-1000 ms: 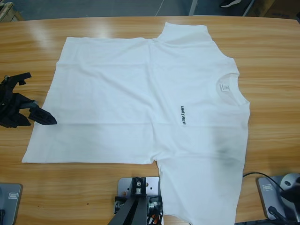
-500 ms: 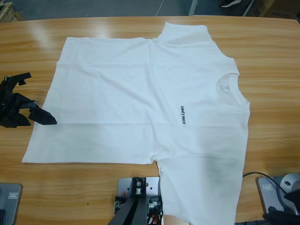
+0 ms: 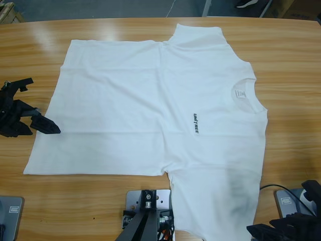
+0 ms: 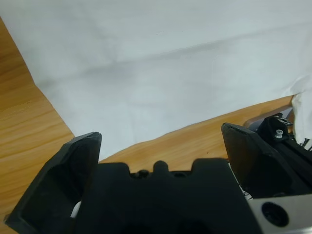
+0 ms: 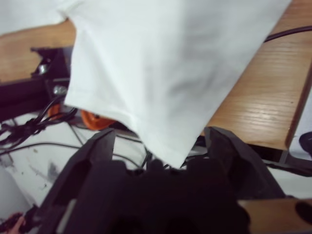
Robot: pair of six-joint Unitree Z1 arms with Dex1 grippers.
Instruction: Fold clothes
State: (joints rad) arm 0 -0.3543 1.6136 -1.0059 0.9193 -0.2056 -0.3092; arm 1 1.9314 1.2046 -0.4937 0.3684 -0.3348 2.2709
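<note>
White T-shirt [image 3: 150,100] flat on table [image 3: 291,60], chest lettering [image 3: 195,123] "UNITREE"

A: What is lying beyond the long, light-brown wooden counter [image 3: 291,45] with its streaky grain?

B: A strip of grey floor [image 3: 125,9] is running along the far edge, and ceiling light is glaring off the wood at the upper left.

A: And underneath?

B: A pale floor [image 5: 44,165] is showing below the near edge, with thin black cables [image 5: 29,141] trailing across it.

Bare table [image 3: 291,75] to left and right of T-shirt [image 3: 150,110] (near sleeve over table edge), black cable [image 3: 273,188] beside sleeve
</note>
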